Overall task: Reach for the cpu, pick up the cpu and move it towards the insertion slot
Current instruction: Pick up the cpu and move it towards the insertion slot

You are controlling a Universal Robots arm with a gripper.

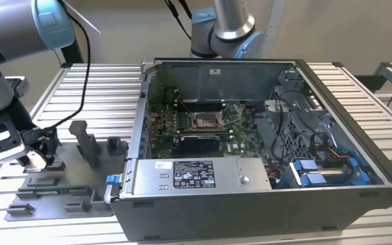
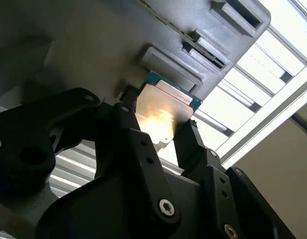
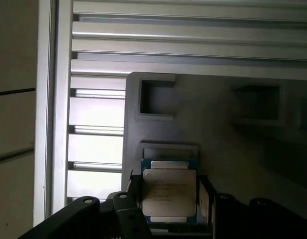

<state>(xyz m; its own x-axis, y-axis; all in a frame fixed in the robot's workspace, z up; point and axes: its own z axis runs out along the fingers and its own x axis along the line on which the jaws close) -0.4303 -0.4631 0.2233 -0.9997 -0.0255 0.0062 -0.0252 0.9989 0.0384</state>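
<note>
The cpu [image 2: 160, 112] [image 3: 169, 194] is a small square plate with a silvery top and a green edge. It sits between the two black fingers of my gripper [image 2: 158, 122] [image 3: 168, 186], which press on its opposite sides just over a grey fixture pocket [image 3: 168, 149]. In the exterior view the gripper [image 1: 36, 162] hangs low over the back left of the grey fixture plate [image 1: 59, 204]. The insertion slot [image 1: 206, 120], a silver-framed socket with a dark centre, lies on the green board inside the open computer case [image 1: 264, 204], well off to the exterior view's right.
Upright grey fixture blocks [image 1: 87, 143] stand on the plate between the gripper and the case wall. A power supply box [image 1: 196, 176] and blue drive brackets [image 1: 325, 173] fill the case's near side. A second arm's base [image 1: 223, 30] stands behind the case. The table is ribbed aluminium [image 1: 100, 87].
</note>
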